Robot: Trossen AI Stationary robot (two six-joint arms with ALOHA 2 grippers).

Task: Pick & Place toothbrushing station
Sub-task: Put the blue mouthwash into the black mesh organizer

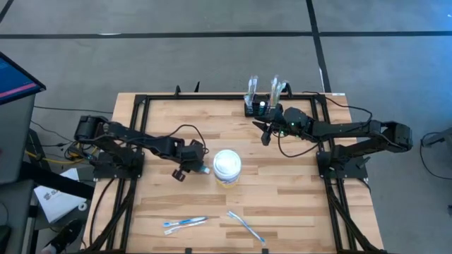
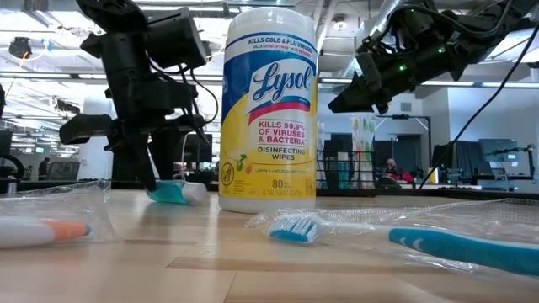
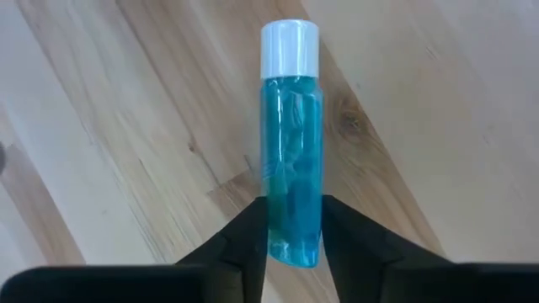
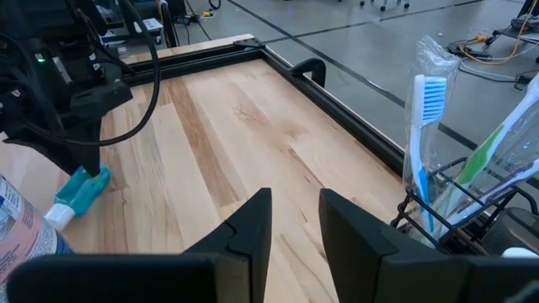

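From here I see the toothbrushing station [image 1: 258, 107] at the far edge of the tabletop [image 1: 296, 204], already carrying wrapped toothbrushes [image 4: 428, 126]. My left hand [image 3: 295, 244] pinches the base of a small blue bottle [image 3: 293, 151] lying flat beside the Lysol wipes tub [image 1: 227, 166]. The bottle looks light, rigid and slick, so I judge a mid-body grip safer than the cap. My right hand [image 4: 295, 215] hovers empty near the station, fingers parted. The wire rack looks light and stiff; its rim is where I'd hold it.
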